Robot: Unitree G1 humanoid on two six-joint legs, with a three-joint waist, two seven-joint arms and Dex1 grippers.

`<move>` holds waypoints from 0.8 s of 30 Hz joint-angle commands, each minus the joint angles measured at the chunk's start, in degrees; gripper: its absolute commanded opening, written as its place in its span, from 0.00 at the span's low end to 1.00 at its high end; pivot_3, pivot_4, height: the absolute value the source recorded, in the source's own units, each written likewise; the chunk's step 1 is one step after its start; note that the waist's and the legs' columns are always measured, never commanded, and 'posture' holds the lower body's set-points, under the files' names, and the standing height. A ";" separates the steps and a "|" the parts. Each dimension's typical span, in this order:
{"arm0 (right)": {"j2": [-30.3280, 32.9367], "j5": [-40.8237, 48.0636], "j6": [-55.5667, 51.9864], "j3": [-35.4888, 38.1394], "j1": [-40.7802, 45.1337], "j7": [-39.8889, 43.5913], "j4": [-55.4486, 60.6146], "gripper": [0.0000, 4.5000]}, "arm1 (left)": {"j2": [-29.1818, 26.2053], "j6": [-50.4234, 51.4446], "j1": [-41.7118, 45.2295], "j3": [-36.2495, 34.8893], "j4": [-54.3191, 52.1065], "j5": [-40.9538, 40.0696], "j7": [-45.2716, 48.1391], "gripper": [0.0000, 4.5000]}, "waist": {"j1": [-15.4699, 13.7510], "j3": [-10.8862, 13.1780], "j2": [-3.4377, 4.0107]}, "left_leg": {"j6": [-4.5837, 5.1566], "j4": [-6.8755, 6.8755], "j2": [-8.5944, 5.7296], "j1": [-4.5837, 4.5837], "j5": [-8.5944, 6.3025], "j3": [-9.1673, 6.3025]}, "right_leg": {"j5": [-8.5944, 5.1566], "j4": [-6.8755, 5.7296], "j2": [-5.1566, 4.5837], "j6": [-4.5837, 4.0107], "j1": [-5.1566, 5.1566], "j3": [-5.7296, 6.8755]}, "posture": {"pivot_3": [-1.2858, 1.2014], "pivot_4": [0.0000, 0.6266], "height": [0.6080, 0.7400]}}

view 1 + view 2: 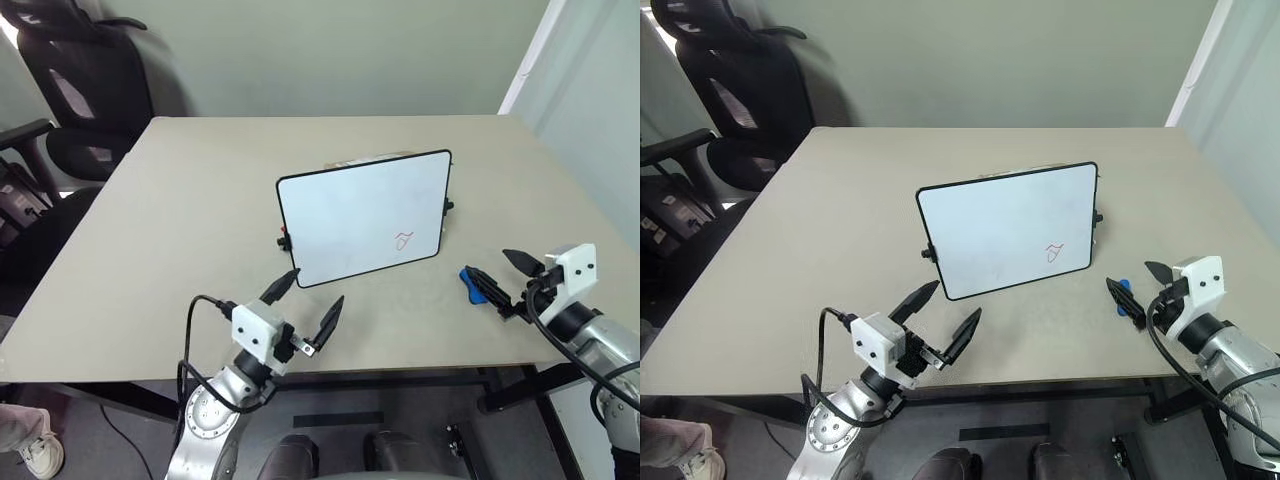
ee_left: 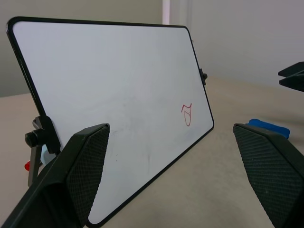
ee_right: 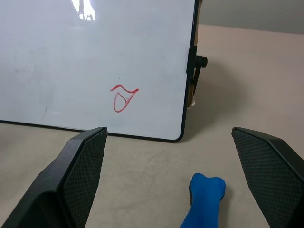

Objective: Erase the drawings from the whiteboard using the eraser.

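Pickup step, by my read: right tool (image 1: 505, 270) is spread wide w/ nothing in it, and the blue eraser (image 3: 205, 202) lies flat on the surface (image 1: 180, 220) between its fingers, just off the whiteboard's (image 1: 350, 215) lower right corner. Red drawing (image 1: 402, 239) is untouched near that same corner; left tool (image 1: 305, 300) hangs spread and empty in front of the whiteboard's lower left edge. Next move prob. needs the right tool to ease in around the eraser and pinch it across its narrow middle before lifting toward the drawing.

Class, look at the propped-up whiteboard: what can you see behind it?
Behind the whiteboard a slim stand leg reaches the table, and a pale edge peeks above its frame. The board covers most else there, but something red-tipped and something pale blue show past its left edge.
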State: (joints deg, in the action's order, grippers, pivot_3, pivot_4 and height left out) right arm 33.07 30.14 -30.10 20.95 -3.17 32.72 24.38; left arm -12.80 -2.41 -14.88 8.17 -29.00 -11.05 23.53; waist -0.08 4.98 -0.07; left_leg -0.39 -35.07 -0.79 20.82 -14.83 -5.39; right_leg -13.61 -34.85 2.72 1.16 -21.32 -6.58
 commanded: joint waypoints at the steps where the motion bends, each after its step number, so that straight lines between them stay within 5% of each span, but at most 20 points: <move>1: 0.72 0.55 0.59 0.43 0.41 0.55 0.64 0.99 | 0.25 -0.84 0.28 0.86 -1.97 0.48 -0.43 1.00 | -0.01 0.00 0.00 | -0.03 0.00 0.00 0.01 -0.02 0.00 | 0.00 0.00 0.00 0.00 0.00 0.00 | 0.52 0.24 0.97; 24: 3.82 5.85 -10.54 2.29 3.19 -0.45 -1.35 0.99 | 2.12 -2.86 2.41 4.75 7.31 5.45 -2.36 1.00 | -0.01 0.00 0.00 | 0.03 -0.01 0.00 0.01 0.02 0.01 | 0.00 -0.01 0.00 0.00 0.02 -0.01 | 0.52 0.24 0.97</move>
State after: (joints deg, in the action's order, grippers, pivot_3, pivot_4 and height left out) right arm 35.71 33.79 -38.27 21.58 -1.16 32.65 22.63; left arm -11.06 -3.79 -13.01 12.48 -21.41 -5.70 21.20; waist -0.09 4.99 -0.07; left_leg -0.36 -35.08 -0.79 20.84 -14.81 -5.38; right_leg -13.61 -34.86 2.72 1.17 -21.29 -6.59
